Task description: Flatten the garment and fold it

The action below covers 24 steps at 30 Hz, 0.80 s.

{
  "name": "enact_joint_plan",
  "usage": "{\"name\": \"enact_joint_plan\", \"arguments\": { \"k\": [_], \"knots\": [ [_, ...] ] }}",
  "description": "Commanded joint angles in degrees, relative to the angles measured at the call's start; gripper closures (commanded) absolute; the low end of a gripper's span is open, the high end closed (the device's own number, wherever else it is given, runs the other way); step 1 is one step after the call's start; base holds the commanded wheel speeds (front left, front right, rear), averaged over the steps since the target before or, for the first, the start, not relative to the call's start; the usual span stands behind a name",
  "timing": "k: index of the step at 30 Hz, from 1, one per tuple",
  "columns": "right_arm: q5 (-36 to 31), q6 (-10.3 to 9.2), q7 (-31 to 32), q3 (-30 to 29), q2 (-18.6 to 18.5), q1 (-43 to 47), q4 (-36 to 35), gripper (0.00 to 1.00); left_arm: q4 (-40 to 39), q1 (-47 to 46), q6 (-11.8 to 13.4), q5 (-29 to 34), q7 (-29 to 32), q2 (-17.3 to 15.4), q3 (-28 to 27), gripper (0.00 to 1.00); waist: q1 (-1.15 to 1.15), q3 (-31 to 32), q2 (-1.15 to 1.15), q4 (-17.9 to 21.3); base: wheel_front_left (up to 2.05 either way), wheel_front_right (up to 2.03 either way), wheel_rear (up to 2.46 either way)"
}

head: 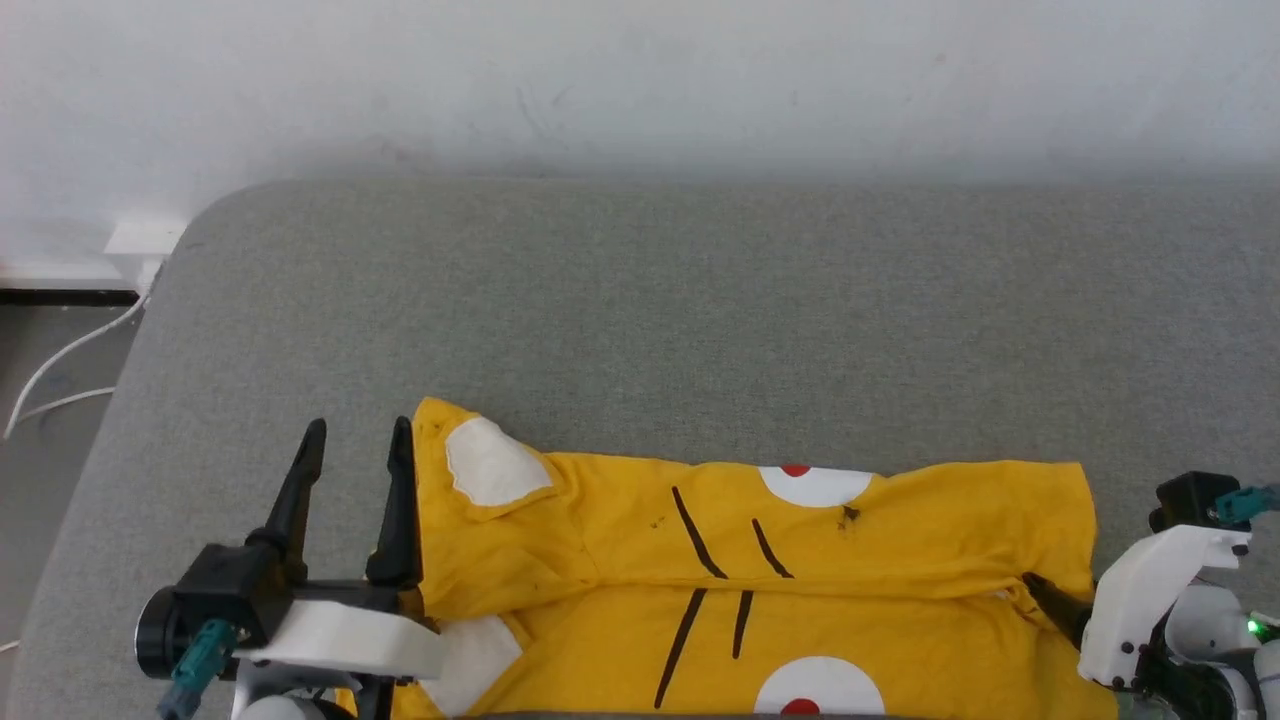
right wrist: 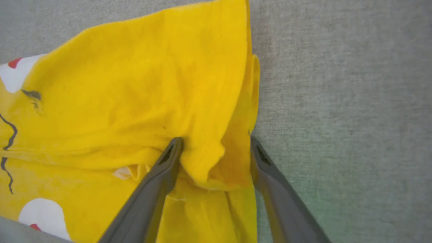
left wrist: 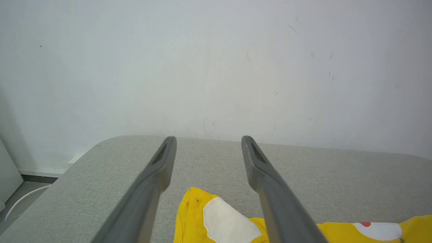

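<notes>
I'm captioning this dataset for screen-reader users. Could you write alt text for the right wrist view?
The right gripper, jaws open, straddles a bunched fold at the edge of a bright yellow T-shirt lying on a grey fabric surface. White patches with red dots and thin black lines mark its left side.

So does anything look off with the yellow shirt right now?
Yes. The garment isn't lying flat: at its right edge the fabric is bunched into a puckered ridge between the open right hand's fingers. Its far-left corner pokes out past the rest, so the fold looks uneven.
</notes>
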State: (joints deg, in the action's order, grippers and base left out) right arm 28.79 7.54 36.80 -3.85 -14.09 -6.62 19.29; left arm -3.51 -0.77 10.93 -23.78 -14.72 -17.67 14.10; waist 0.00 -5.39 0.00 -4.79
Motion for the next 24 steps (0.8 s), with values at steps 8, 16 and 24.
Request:
{"name": "enact_joint_plan", "arguments": {
  "k": [8, 16, 24],
  "knots": [
    [2.8, -0.05, 7.0, 3.6, 2.2, -0.6, 6.4, 0.82, -4.4, 3.4, -2.1, 4.5, -0.3, 2.4, -1.6, 0.0, 0.0, -0.1, 0.0, -0.6, 0.0, 0.0, 0.0],
    [4.4, -0.05, 7.1, 6.4, 0.8, -2.3, 5.6, 1.0, -4.2, 6.0, -2.5, 6.0, -0.3, 2.6, -2.3, 0.0, 0.0, 1.4, 0.0, -0.2, 0.0, 0.0, 0.0],
    [4.3, -0.05, 1.9, 6.3, -4.6, -3.0, 0.7, 1.0, -3.5, 7.1, -2.0, 5.9, -0.3, 3.3, -2.1, 0.0, 0.0, 2.9, 0.0, 0.8, 0.0, 0.0, 0.0]
  ]
}}
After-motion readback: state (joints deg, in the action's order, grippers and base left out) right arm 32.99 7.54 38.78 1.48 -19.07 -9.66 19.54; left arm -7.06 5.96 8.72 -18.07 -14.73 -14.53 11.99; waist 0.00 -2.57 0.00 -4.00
